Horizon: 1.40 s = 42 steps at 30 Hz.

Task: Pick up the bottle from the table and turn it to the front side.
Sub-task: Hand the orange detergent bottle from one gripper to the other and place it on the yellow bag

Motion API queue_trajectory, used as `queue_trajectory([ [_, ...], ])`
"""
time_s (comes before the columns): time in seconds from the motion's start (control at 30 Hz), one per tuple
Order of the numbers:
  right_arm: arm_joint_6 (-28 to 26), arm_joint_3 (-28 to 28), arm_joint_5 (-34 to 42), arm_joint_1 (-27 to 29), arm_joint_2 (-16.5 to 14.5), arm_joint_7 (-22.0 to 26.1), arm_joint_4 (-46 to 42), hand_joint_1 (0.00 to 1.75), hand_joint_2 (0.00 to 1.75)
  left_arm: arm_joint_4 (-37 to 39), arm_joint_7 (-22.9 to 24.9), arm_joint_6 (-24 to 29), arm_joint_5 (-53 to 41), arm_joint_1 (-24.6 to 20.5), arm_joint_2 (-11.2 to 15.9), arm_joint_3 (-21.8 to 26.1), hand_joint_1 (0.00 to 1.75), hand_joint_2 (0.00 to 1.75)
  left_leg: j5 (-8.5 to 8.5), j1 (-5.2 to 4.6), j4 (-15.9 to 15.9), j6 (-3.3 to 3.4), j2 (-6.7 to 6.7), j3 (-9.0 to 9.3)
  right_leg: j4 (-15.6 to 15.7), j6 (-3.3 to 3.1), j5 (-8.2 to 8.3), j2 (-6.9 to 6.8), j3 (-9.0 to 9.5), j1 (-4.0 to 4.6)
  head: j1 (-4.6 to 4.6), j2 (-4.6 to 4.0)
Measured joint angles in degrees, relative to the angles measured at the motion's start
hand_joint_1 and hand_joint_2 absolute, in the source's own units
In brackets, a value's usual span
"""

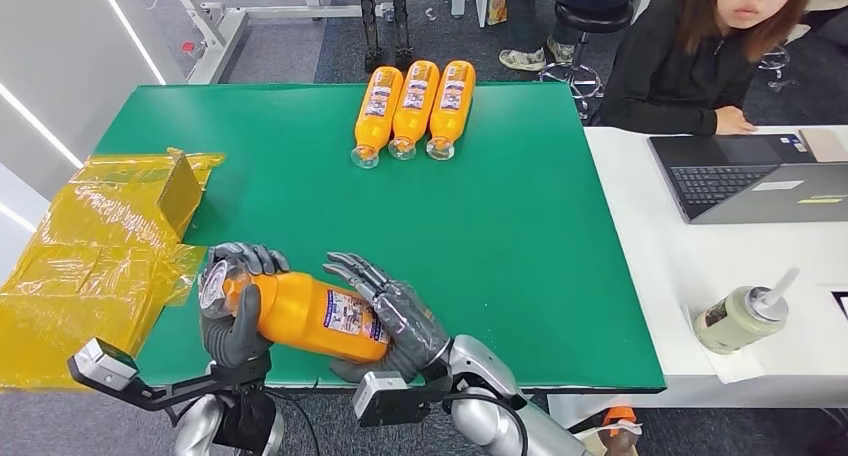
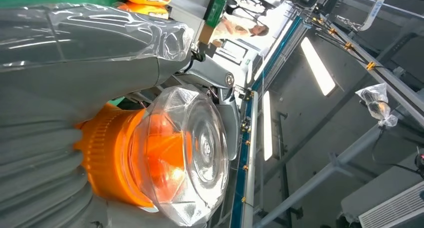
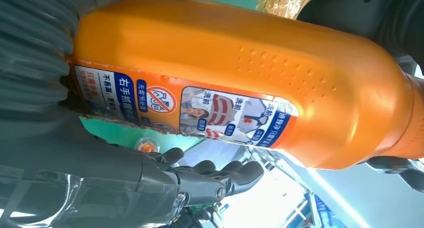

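The left hand holds one orange bottle above the green table's near edge, curled around its clear-capped end, the right hand open against its labelled base. Three more bottles lie side by side at the far edge.

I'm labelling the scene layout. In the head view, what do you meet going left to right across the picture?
Yellow plastic sheet → left hand → held orange bottle → right hand → laptop → lidded cup with straw.
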<state>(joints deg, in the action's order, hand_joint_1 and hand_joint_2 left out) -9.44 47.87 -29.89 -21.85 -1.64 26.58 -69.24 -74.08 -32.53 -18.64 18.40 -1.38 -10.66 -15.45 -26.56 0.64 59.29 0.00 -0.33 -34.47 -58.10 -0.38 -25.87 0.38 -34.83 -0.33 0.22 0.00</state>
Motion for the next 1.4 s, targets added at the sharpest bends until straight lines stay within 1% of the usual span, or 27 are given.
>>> queue_trajectory([
  [0.13,-1.03,0.0,0.24,0.0,-0.07,0.44,0.08,0.0,1.75,-0.09,-1.06,1.69,-1.04,-0.23,0.23,0.42,1.75,1.75,0.0,0.0,0.0,0.0,0.0,0.0,0.0,0.0,0.0,0.0,0.0,0.0,0.0,0.0],
  [0.3,-2.26,0.0,0.94,0.01,-0.32,0.86,0.16,0.0,1.75,-1.7,-3.5,7.89,-8.34,-0.95,1.24,2.73,1.75,1.75,0.0,0.01,0.0,0.0,0.0,0.0,-0.01,0.0,0.0,0.0,0.0,0.01,-0.01,0.0],
  [0.47,-2.49,0.0,0.93,0.02,-0.37,0.91,0.15,0.0,1.75,-3.23,-4.32,10.24,-11.94,-1.18,2.1,4.31,1.75,1.75,0.01,0.01,0.0,-0.01,0.0,0.0,-0.01,0.0,0.0,0.0,0.0,0.01,-0.01,0.0],
  [0.63,-2.82,0.0,0.53,0.38,-0.61,0.79,-0.19,0.0,1.75,-5.21,-5.5,19.41,-24.19,-1.75,3.35,5.04,1.75,1.75,0.01,0.0,0.0,-0.01,0.0,0.0,-0.01,0.0,0.0,0.0,0.0,0.0,0.0,0.0],
  [0.77,-2.89,0.0,0.01,0.72,-0.83,0.65,-0.65,0.0,1.75,-6.51,-5.62,22.38,-28.36,-2.0,4.11,5.58,1.75,1.75,0.01,0.01,0.0,-0.01,0.0,0.0,-0.01,0.0,0.0,0.0,0.0,0.01,0.0,0.0],
  [0.8,-2.88,0.0,-0.07,0.82,-0.85,0.59,-0.8,0.0,1.75,-6.76,-5.63,23.97,-30.51,-2.02,4.35,5.63,1.75,1.75,0.01,0.01,0.0,-0.01,0.0,0.0,-0.01,0.0,0.0,0.0,0.0,0.01,0.0,0.0],
  [0.93,-2.47,-0.14,-0.91,1.56,-0.85,-0.08,-1.99,0.0,1.75,-7.67,-4.08,33.99,-45.71,-2.06,5.78,5.64,1.75,1.75,0.0,0.01,0.0,-0.01,0.01,0.0,-0.01,0.0,0.0,0.02,-0.01,0.01,-0.01,0.0],
  [1.03,-1.98,-0.62,-1.72,2.53,-0.84,-0.63,-3.42,0.0,1.75,-8.08,-1.33,39.28,-56.79,-2.01,7.45,5.64,1.75,1.75,0.0,0.01,-0.01,-0.01,0.02,0.0,-0.01,-0.02,-0.02,0.01,-0.02,0.01,0.0,0.0],
  [1.1,-1.89,-1.02,-2.13,3.28,-0.8,-0.84,-4.41,0.0,1.75,-8.1,0.53,41.17,-62.03,-1.97,8.72,5.64,1.75,1.75,0.0,0.01,-0.01,-0.01,0.03,0.01,-0.01,-0.04,-0.03,0.02,-0.03,0.01,0.0,0.0],
  [1.2,-1.73,-1.55,-2.33,4.26,-0.68,-1.13,-5.75,0.0,1.75,-7.78,2.22,43.08,-66.59,-1.97,10.36,5.62,1.75,1.75,0.0,0.01,-0.01,-0.01,0.04,0.01,-0.01,-0.04,-0.03,0.03,-0.04,0.01,-0.01,0.0],
  [1.4,-1.48,-2.09,-2.33,5.08,-0.58,-1.16,-7.1,0.0,1.75,-7.08,2.6,43.7,-67.65,-2.01,11.71,5.62,1.75,1.75,0.0,0.0,-0.01,-0.01,0.05,0.0,-0.01,-0.04,-0.03,0.04,-0.03,0.01,0.0,0.0],
])
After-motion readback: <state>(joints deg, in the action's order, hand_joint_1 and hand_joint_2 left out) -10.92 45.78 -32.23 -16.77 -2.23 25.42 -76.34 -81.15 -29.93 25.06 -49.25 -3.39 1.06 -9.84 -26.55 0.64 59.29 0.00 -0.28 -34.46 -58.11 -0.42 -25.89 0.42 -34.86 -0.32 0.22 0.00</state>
